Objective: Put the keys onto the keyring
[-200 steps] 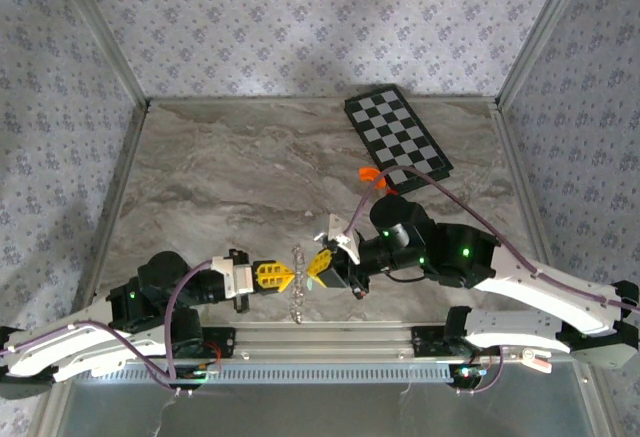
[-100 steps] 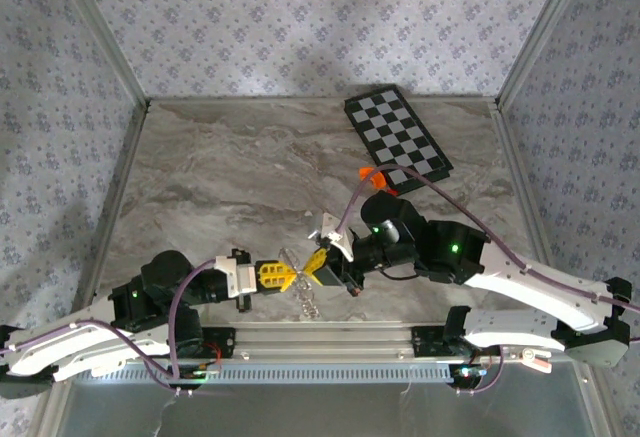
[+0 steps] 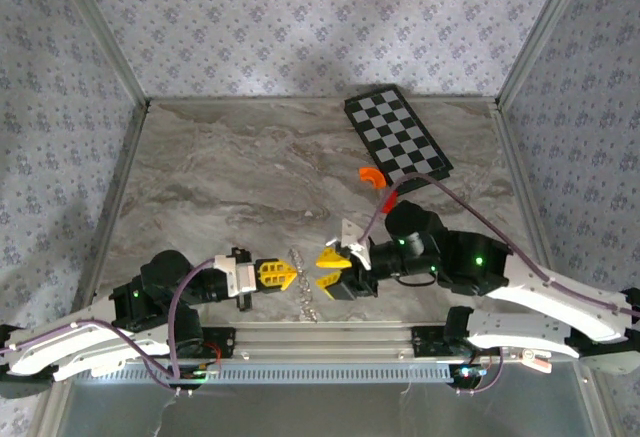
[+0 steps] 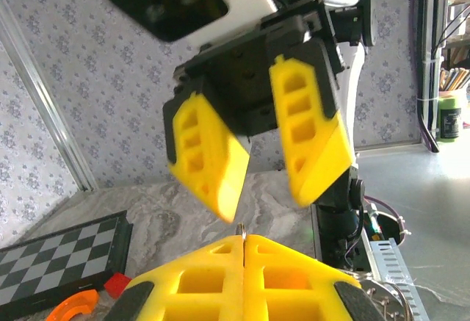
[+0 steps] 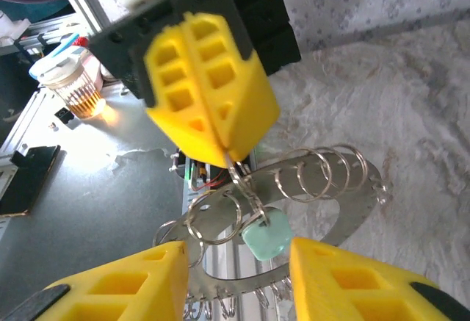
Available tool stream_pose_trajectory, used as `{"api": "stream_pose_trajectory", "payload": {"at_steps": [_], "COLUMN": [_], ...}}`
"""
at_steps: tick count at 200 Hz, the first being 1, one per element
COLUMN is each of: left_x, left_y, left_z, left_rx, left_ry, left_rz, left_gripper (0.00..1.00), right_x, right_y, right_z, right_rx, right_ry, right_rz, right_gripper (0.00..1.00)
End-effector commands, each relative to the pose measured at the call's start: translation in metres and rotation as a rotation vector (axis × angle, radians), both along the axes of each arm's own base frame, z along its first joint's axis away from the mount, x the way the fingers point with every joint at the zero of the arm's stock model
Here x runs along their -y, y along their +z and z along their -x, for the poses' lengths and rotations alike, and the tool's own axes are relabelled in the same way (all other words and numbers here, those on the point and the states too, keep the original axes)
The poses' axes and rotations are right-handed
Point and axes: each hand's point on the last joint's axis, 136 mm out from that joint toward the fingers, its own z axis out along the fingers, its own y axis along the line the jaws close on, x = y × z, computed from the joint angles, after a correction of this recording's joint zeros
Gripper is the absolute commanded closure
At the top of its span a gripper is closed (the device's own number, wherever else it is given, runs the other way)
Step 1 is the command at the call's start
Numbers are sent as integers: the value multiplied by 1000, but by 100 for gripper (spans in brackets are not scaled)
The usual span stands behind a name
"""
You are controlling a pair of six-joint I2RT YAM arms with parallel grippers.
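The left gripper (image 3: 291, 275), fingers pressed together, pinched the keyring (image 5: 323, 175) near the table's 6 o'clock edge, the teal key (image 5: 266, 238) hanging among its loops. The right gripper (image 3: 323, 268), jaws spread, faced it from 3 o'clock. A checkered board (image 3: 397, 134) and an orange piece (image 3: 371, 176) lay toward 1 o'clock

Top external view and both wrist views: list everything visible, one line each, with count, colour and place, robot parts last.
table: one, grey marble, under everything
chessboard: one, black and white, far right of the table
curved piece: one, orange, at the chessboard's near edge
block: one, red, beside the curved piece
keyring: one, silvery, hanging from the left gripper's tips
key: one, pale teal, among the keyring's small rings
left gripper: one, yellow fingers, shut on the keyring
right gripper: one, yellow fingers, open, facing the left gripper
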Motion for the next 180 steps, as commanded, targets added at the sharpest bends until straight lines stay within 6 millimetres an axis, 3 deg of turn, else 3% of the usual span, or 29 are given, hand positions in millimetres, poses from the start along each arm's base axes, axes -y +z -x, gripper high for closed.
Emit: {"api": "stream_pose_trajectory", "payload": {"at_steps": [1, 40, 134, 180], "left_x": [-5, -2, -1, -2], "left_y": [26, 28, 29, 32], "left_z": [2, 6, 11, 11], "left_rx": [43, 32, 19, 22], "left_ry": [-4, -30, -62, -64], "left_rz": [94, 101, 118, 123], "left_gripper": [100, 100, 100, 100], "right_x": [-3, -14, -17, -20], "right_y": [16, 21, 23, 18], "right_z": [-1, 8, -3, -3], "right_rx": [115, 247, 336, 330], "right_ry": [-15, 14, -25, -19], "right_rz": [-63, -97, -114, -99], "right_gripper": [57, 57, 55, 62]}}
